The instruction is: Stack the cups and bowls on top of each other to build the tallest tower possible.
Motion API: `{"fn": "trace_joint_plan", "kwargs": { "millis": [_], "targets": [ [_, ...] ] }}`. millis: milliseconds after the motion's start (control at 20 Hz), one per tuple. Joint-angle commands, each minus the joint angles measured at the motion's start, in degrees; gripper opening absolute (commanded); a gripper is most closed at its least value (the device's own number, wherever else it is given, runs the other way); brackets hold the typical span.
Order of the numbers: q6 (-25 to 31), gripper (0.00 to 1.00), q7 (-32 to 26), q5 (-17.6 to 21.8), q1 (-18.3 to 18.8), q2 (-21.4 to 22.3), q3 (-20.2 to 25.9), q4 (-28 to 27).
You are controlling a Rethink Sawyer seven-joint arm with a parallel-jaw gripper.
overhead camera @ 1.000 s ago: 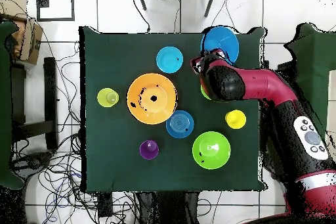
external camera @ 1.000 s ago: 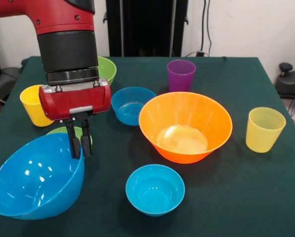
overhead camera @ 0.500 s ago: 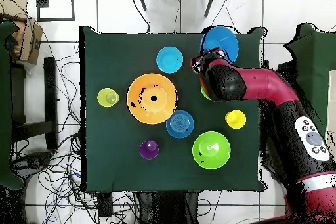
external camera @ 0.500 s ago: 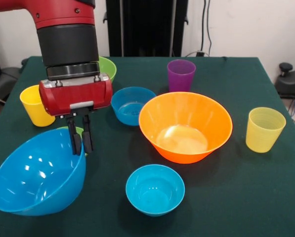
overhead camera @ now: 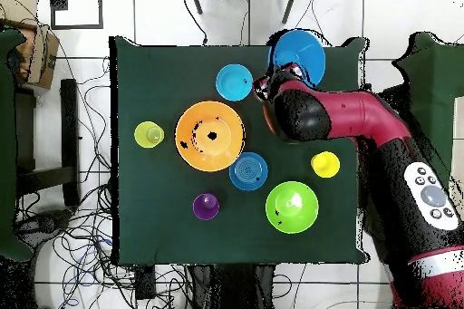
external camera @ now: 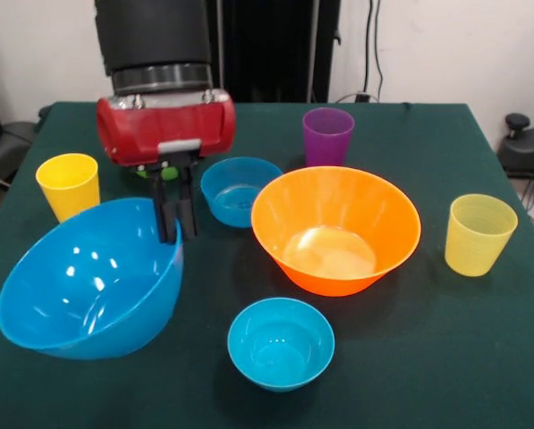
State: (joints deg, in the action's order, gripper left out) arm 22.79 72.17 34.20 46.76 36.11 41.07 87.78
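My gripper (external camera: pixel 175 231) is shut on the right rim of the large blue bowl (external camera: pixel 92 277), which hangs tilted with its opening toward the camera. Seen from overhead, the gripper (overhead camera: pixel 264 84) is at the edge of that blue bowl (overhead camera: pixel 301 52). The big orange bowl (external camera: pixel 335 228) stands upright to the right, apart from it. One small blue bowl (external camera: pixel 280 342) sits at the front and another (external camera: pixel 240 190) behind the gripper. The purple cup (external camera: pixel 327 136), the opaque yellow cup (external camera: pixel 68 186) and the pale ribbed yellow cup (external camera: pixel 479 234) stand separately.
A medium green bowl (overhead camera: pixel 292 206) shows in the overhead view; the gripper body hides it from the front. The arm (overhead camera: pixel 349 120) crosses the table's right side overhead. Cables lie on the floor around the table (overhead camera: pixel 154 215).
The gripper has risen and shifted right in the front view, carrying the large blue bowl by its rim. The bowl now tilts higher and covers the spot where a small green bowl showed.
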Motion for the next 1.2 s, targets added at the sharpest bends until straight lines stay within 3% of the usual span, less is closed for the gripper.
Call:
{"fn": "trace_joint_plan", "kwargs": {
  "millis": [50,1200],
  "targets": [
    [8.13,0.0,7.45,-2.42,-4.26,4.94,-4.64,3.89],
    [7.68,0.0,13.12,-10.2,-14.95,11.86,-15.47,8.42]
  ]
}}
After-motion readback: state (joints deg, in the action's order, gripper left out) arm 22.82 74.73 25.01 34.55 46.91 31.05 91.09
